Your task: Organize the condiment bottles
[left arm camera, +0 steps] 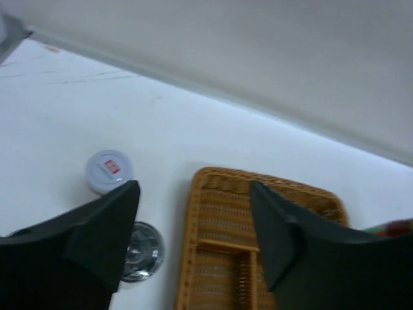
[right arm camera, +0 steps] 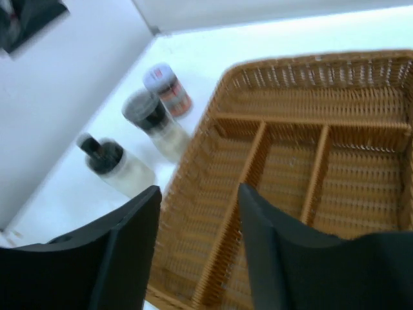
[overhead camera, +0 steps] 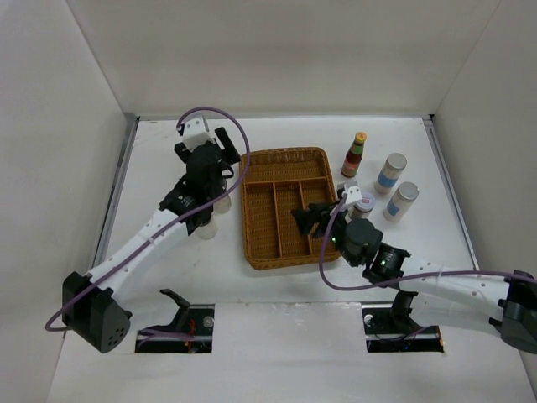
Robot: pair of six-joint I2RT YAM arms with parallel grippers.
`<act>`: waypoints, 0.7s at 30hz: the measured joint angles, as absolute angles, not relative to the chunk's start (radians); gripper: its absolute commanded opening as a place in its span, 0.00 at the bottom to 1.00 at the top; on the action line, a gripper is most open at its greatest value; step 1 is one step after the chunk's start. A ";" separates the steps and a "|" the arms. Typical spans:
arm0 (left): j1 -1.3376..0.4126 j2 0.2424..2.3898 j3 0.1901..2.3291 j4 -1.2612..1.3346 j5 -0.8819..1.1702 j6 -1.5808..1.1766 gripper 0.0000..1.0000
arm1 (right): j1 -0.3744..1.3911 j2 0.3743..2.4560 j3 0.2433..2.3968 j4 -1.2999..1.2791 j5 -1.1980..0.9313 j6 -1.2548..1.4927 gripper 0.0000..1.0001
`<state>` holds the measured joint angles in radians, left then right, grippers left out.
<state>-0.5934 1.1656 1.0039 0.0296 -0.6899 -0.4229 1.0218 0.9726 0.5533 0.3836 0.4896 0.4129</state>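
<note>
1. Jaws on the left arm: apart, gripping nothing, hovering by the wicker tray's (left arm camera: 222, 213) 9 o'clock edge.
2. Jaws on the right arm: also apart and empty, above the tray's compartments.
3. Red-white-lidded jar (left arm camera: 108, 171), grey-capped shaker (left arm camera: 141, 250) and black-capped bottle (right arm camera: 106, 158) stand on the counter (left arm camera: 193, 116) at the tray's 9 o'clock.
4. Slim red bottle (overhead camera: 356, 155) and two tall white bottles (overhead camera: 391, 172) are at its 2 to 3 o'clock.

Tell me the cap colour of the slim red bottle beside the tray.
Yellow. The slim red bottle shows best in the top external view.
</note>
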 measured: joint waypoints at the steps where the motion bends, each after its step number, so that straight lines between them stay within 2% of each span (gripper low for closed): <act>1: -0.567 1.182 1.010 0.004 -0.686 -0.428 0.75 | 1.023 0.980 0.526 0.400 0.485 0.406 0.70; 4: -0.504 1.235 1.012 -0.072 -0.670 -0.438 0.81 | 1.029 0.996 0.469 0.404 0.471 0.389 0.78; 8: -0.489 1.303 1.010 -0.171 -0.622 -0.436 0.84 | 1.024 0.997 0.450 0.406 0.462 0.377 0.84; 21: -0.476 1.324 0.914 -0.207 -0.562 -0.434 0.85 | 1.007 1.096 0.452 0.419 0.456 0.369 0.88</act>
